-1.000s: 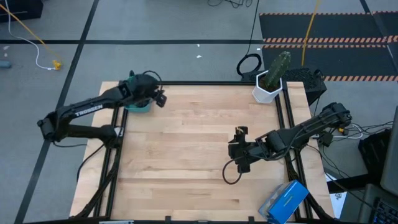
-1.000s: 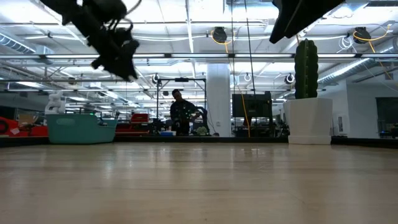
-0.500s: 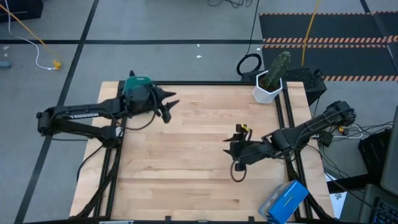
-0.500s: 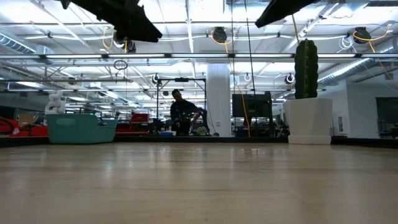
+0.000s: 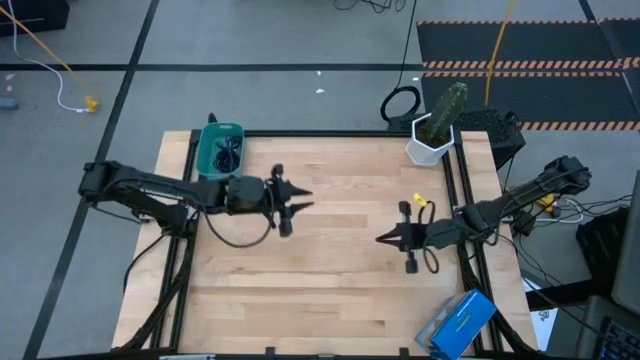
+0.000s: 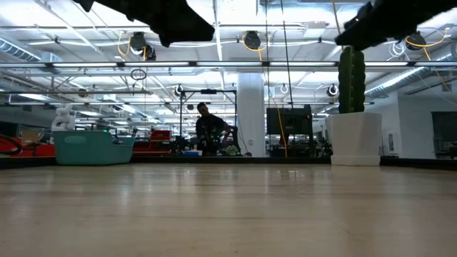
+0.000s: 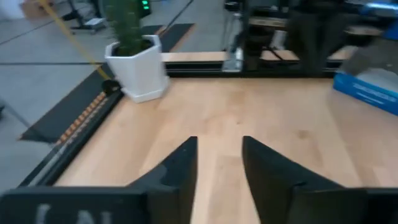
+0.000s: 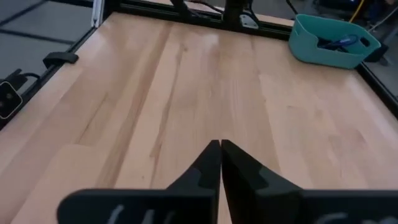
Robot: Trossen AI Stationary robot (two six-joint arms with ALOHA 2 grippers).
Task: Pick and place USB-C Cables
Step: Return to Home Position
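Observation:
The USB-C cables lie inside the teal tray [image 5: 222, 148] at the table's far left corner. In the right wrist view the tray [image 8: 336, 55] shows a blue-purple cable [image 8: 341, 42] and a dark one [image 8: 324, 44] in it. My left gripper [image 5: 303, 200] hangs over the table's middle, pointing toward the right edge, open with nothing between its fingers [image 7: 219, 152]. My right gripper [image 5: 383, 238] hangs over the right half, pointing toward the left edge, shut on nothing [image 8: 220, 149]. Both are well clear of the tray.
A cactus in a white pot [image 5: 434, 132] stands at the far right corner. A blue box [image 5: 458, 322] lies at the near right edge. Bare wood lies between the two grippers. A person [image 6: 208, 133] stands far behind the table.
My left gripper has swung from above the teal tray toward the table's middle, going toward the right and near edges. My right gripper has shut and has drawn back toward the right edge.

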